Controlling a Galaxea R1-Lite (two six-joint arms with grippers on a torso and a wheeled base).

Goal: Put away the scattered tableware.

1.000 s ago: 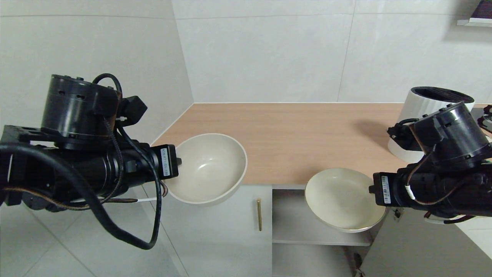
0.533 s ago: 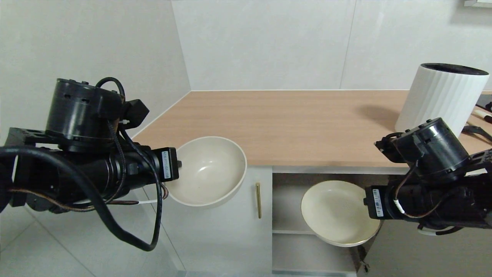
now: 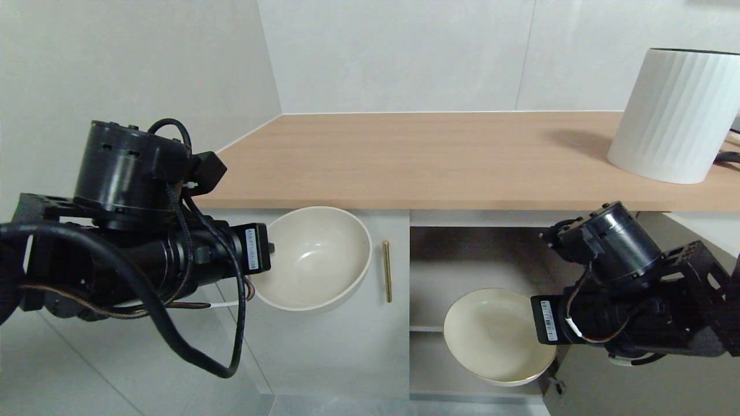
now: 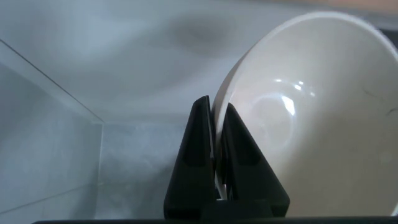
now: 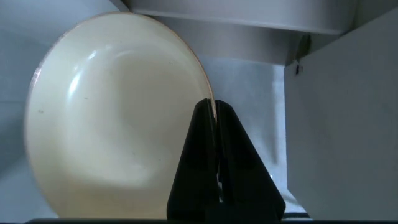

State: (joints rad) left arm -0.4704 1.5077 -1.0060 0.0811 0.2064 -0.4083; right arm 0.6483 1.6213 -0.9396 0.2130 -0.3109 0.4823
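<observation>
A deep cream bowl (image 3: 315, 257) hangs in front of the closed cabinet door, below the counter edge. My left gripper (image 3: 267, 249) is shut on its rim; the left wrist view shows the fingers (image 4: 200, 137) pinching the bowl's wall (image 4: 298, 118). A shallow cream plate (image 3: 494, 335) is held by my right gripper (image 3: 540, 320), shut on its rim, in front of the open cabinet compartment. In the right wrist view the plate (image 5: 118, 112) fills the space beside the fingers (image 5: 202, 143).
The wooden counter (image 3: 439, 162) carries a white ribbed container (image 3: 679, 112) at the right. Below it, the left door has a brass handle (image 3: 387, 279). The open cabinet (image 3: 468, 260) has a shelf (image 3: 426, 328); its door (image 5: 348, 118) stands open on the right.
The head view has sunk, so the counter appears higher. My right gripper with the plate has dropped below the counter edge to the open cabinet. The left arm and bowl kept their place in the picture.
</observation>
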